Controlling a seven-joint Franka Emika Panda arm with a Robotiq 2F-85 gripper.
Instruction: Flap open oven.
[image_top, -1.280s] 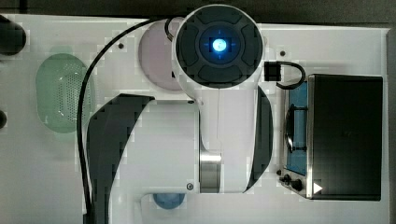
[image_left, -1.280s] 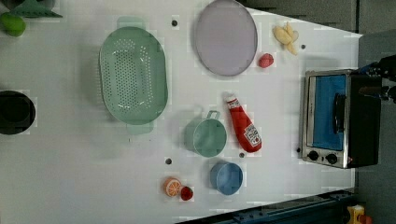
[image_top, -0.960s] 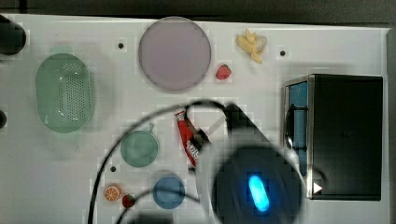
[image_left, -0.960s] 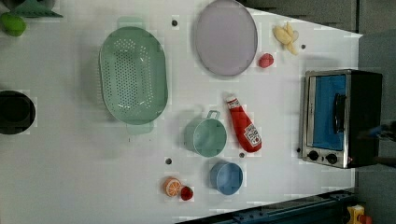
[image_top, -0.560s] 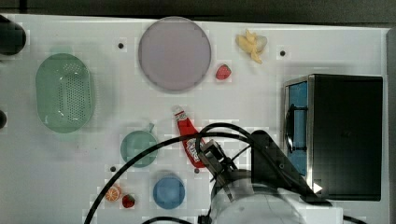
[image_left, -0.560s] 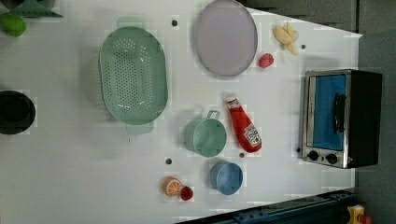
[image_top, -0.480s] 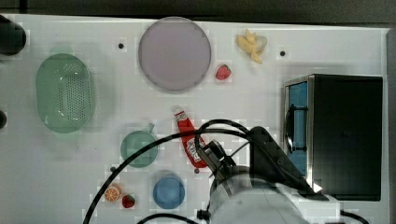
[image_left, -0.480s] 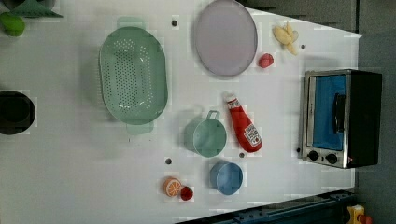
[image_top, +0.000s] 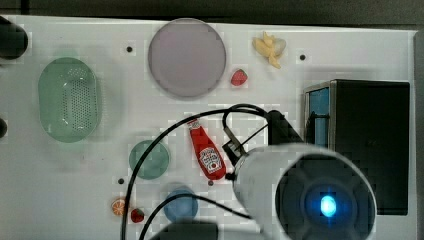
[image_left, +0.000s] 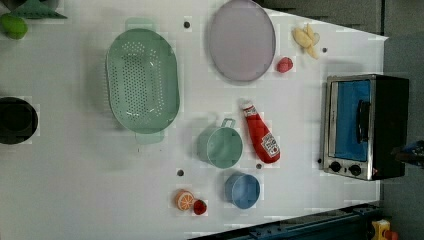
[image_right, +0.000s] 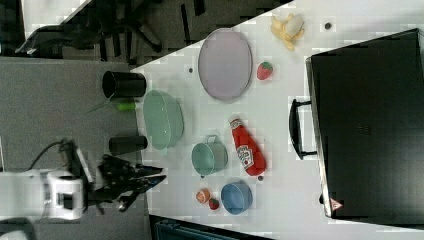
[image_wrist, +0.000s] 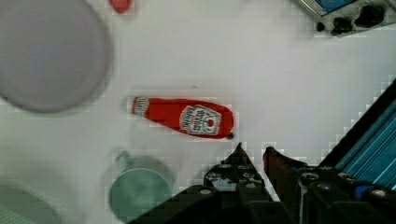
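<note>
While the oven (image_left: 364, 126) sits shut at the left view's right, our claw (image_wrist: 254, 156) hangs nearly clenched, grasping nothing, above the worktop (image_left: 75, 175).

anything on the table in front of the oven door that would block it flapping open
Nothing visible does. In the left view the table in front of the oven door is bare; the nearest thing, the ketchup bottle, lies well clear toward the left view's left.

Lab – white pegged table (image_left: 75, 200), toy food, office chair (image_right: 125, 25) nearby.
</note>
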